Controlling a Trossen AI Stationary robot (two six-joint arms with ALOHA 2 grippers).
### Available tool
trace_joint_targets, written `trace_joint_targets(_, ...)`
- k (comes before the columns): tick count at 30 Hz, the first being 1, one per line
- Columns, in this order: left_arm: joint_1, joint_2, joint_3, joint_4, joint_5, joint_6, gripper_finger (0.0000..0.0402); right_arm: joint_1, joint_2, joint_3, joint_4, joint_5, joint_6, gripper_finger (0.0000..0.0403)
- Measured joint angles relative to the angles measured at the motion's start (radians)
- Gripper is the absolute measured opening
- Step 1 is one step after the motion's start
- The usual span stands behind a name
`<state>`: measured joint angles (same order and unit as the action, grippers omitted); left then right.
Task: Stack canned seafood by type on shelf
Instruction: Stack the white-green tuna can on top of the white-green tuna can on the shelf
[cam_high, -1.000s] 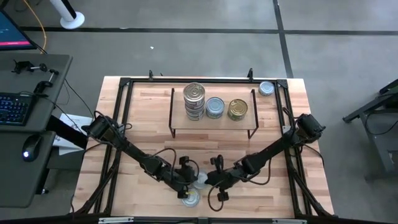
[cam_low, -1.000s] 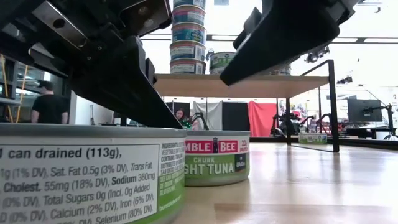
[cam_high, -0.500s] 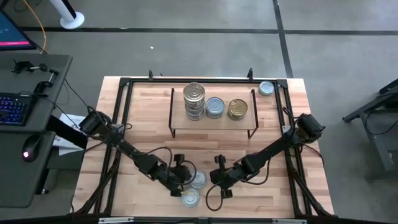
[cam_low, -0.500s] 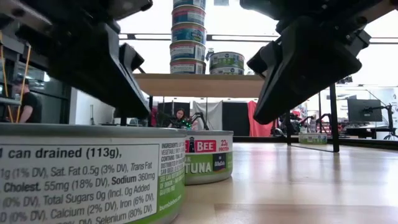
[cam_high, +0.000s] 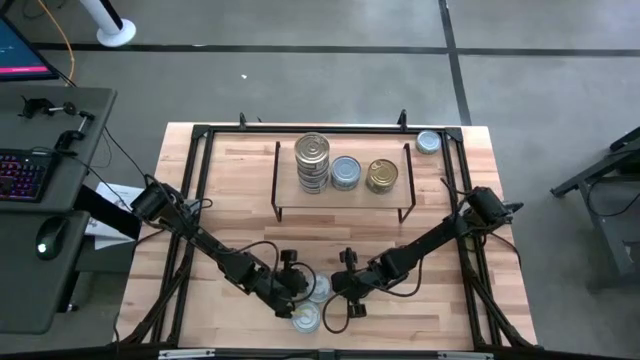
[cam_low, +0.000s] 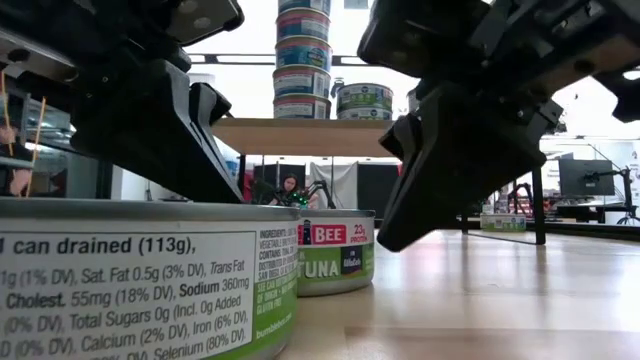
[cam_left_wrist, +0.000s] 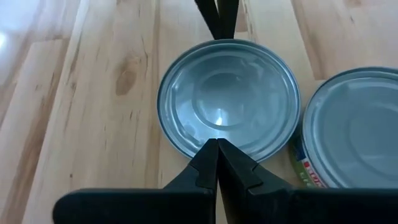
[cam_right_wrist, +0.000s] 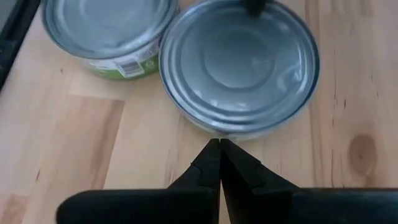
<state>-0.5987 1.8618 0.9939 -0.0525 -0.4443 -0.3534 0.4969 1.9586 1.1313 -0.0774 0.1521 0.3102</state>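
The step in hand is picking up a loose tin. A short round silver-lidded tuna can (cam_left_wrist: 227, 93) sits at the near edge of the light-wood desk (cam_high: 230, 200), well apart from the low light-wood shelf on black wire legs (cam_high: 340, 200). The shelf already carries a tall stack of cans (cam_high: 312, 160), with a pale blue-silver can (cam_high: 345, 172) and a gold can (cam_high: 381, 176) beside it.

The left tool (cam_left_wrist: 216, 149) points at this can from one side and the right tool (cam_right_wrist: 219, 149) from the opposite side. Each has its fingers pressed together and grips nothing. A second green-labelled can (cam_left_wrist: 354, 124) lies just beside the first.

Next, I judge, one tool must spread its fingers wide enough to straddle the rim (pressed together as they are, they can only nudge it).

Compared with a second ago, the right tool has dropped lower and closer to the can. In the low view the far can sits slightly further left.
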Motion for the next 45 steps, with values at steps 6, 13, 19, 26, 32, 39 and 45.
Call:
trace_joint_targets(6, 0.001, 0.0, 0.002, -0.037, -0.017, 0.005, 0.0, 0.0, 0.001, 0.0, 0.0, 0.0, -0.004, 0.0)
trace_joint_targets(13, 0.003, -0.002, 0.003, -0.072, -0.022, 0.006, 0.0, 0.015, 0.001, 0.005, 0.067, 0.004, -0.02, 0.0)
trace_joint_targets(19, -0.004, -0.002, 0.002, -0.07, -0.022, -0.009, 0.0, 0.016, 0.0, 0.046, -0.014, 0.069, -0.033, 0.0)
trace_joint_targets(26, -0.019, -0.001, 0.001, -0.064, -0.025, -0.011, 0.0, 0.002, 0.0, 0.076, -0.183, 0.086, -0.058, 0.0)
trace_joint_targets(32, -0.02, -0.008, 0.0, -0.046, -0.014, -0.003, 0.0, -0.014, 0.0, 0.077, -0.179, 0.084, -0.087, 0.0)
trace_joint_targets(39, -0.042, -0.009, -0.001, -0.014, -0.006, -0.032, 0.0, -0.037, 0.0, 0.077, -0.181, 0.053, -0.134, 0.0)
trace_joint_targets(45, -0.077, -0.026, -0.002, 0.018, -0.056, -0.064, 0.0, -0.041, 0.0, 0.077, -0.174, 0.042, -0.136, 0.0)
